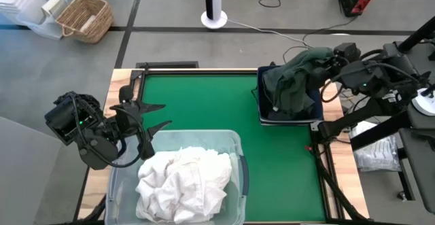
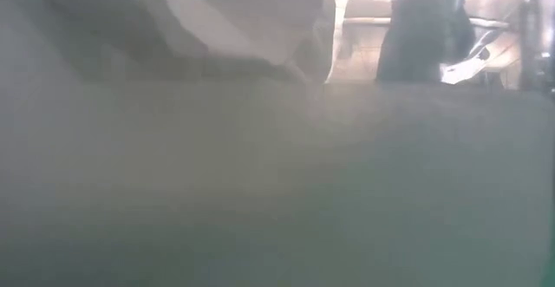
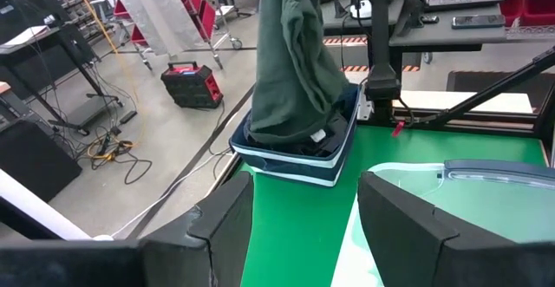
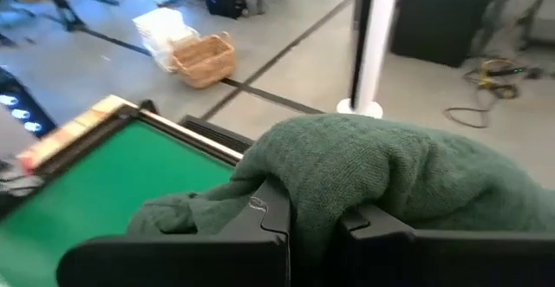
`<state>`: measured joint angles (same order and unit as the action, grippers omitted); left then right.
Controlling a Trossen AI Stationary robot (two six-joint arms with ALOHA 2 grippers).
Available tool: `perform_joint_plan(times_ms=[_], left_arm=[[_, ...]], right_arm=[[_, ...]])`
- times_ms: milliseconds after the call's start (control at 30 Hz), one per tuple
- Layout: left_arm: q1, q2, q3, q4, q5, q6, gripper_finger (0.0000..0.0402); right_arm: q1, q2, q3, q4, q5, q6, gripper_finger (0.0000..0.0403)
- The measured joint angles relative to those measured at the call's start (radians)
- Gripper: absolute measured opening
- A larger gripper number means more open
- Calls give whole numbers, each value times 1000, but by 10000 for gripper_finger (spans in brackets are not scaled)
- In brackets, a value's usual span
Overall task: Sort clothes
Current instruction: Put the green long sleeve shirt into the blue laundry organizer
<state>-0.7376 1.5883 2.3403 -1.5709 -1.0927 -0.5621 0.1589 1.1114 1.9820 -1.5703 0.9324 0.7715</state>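
A: Left side first. What's there?

B: Left tool [image 1: 155, 116] sits at the left of the high view, over the green bench [image 1: 204, 102] just above the clear tub [image 1: 234, 143]. Its fingers are spread apart, nothing between them. The left wrist view shows the same: two dark fingers [image 3: 221, 226] with green bench in the gap.

A: And the tub?

B: Lower left-centre of the high view. White clothes [image 1: 182, 181] are heaped inside it and fill most of it. A corner of the tub [image 3: 486, 179] shows at the right of the left wrist view.

A: Centre of the bench?

B: Just green surface.

A: Right side?

B: Dark blue bin [image 1: 289, 118] sits at the right edge of the bench, upper right of the high view. An olive green garment [image 1: 293, 81] is bunched over it. In the left wrist view that garment [image 3: 290, 61] hangs in a tall column with its lower end in the bin [image 3: 295, 157], on top of other dark fabric.

A: Right tool?

B: Right tool [image 1: 329, 56] is at the upper right, above the bin's far corner, clamped on the green garment. The right wrist view shows the knit fabric [image 4: 381, 170] draped over and pinched between the fingers [image 4: 273, 213].

A: Low view?

B: Mostly blurred grey; a dark hanging shape [image 2: 421, 31] at the upper right, can't tell more.
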Motion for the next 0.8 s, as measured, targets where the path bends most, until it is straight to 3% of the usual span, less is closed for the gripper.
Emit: perform_joint_plan(times_ms=[200, 433, 800], left_arm=[[0, 0, 0, 0, 1, 0, 186], [0, 0, 0, 0, 2, -1, 186], [0, 0, 0, 0, 3, -2, 186]], right_arm=[[-125, -4, -51, 0, -50, -97, 13], [-292, -4, -163, 0, -180, -171, 13], [-539, 27, -330, 0, -260, -321, 13]])
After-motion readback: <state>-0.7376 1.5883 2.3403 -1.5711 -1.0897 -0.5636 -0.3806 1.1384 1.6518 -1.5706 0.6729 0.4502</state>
